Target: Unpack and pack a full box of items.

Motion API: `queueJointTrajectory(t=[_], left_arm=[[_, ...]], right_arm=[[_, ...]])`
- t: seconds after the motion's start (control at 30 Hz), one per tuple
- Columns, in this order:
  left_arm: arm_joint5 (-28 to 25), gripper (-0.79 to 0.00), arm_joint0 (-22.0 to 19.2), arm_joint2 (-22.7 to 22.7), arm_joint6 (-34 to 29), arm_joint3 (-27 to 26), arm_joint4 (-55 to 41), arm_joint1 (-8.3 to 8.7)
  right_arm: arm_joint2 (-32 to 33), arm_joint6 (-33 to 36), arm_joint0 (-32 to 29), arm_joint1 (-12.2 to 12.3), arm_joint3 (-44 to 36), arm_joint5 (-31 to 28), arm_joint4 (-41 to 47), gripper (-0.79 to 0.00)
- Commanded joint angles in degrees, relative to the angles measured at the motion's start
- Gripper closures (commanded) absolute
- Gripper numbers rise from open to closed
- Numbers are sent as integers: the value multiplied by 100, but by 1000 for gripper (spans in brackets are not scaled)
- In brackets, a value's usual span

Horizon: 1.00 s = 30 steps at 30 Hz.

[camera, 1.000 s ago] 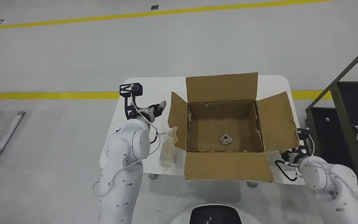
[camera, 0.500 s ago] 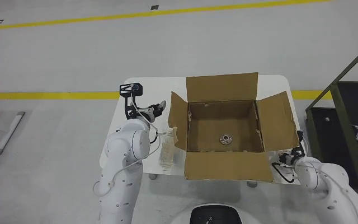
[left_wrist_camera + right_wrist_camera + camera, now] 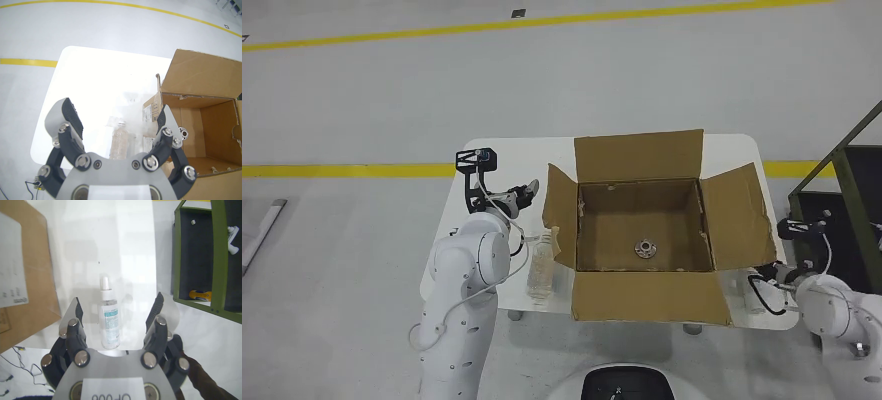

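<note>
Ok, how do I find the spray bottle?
Start at the big open cardboard box on the white table. Beside it, by the right gripper, is a small clear spray bottle. Only it has a white pump top and a teal label.

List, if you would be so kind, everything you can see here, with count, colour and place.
table: 1, white, on the grey floor
box: 1, brown cardboard, flaps open, on the table
metal part: 1, silver, on the box's bottom
clear bottle: 1, transparent, lying on the table left of the box
spray bottle: 1, clear with white top, on the table right of the box
rack: 1, green, right of the table
yellow and blue item: 1, in the rack
white items: 2, in the rack
floor lines: 2, yellow
left tool: 1, black and silver, open, above the clear bottle
right tool: 1, black and silver, open, above the spray bottle
</note>
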Motion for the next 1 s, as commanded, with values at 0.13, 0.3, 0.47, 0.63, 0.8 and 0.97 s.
queueJointTrajectory(t=[0.13, 0.3, 0.47, 0.63, 0.8, 0.97], left_arm=[[0, -785, 0, 0, 0, 0, 0, 0], [0, -785, 0, 0, 0, 0, 0, 0], [0, -785, 0, 0, 0, 0, 0, 0], [0, -785, 0, 0, 0, 0, 0, 0], [0, -785, 0, 0, 0, 0, 0, 0], [0, -785, 0, 0, 0, 0, 0, 0]], right_arm=[[990, -1110, -409, -87, -1030, 548, 1610, -314], [1054, -1977, -727, -163, -1775, 307, 2371, 0], [367, -1797, -609, -114, -2396, 116, 1421, 0], [-775, -1237, -81, -75, -2319, -59, 480, 0], [-2010, -299, 991, -110, -1304, 269, -324, 0], [-3044, 194, 2111, -243, 19, 701, -710, 0]])
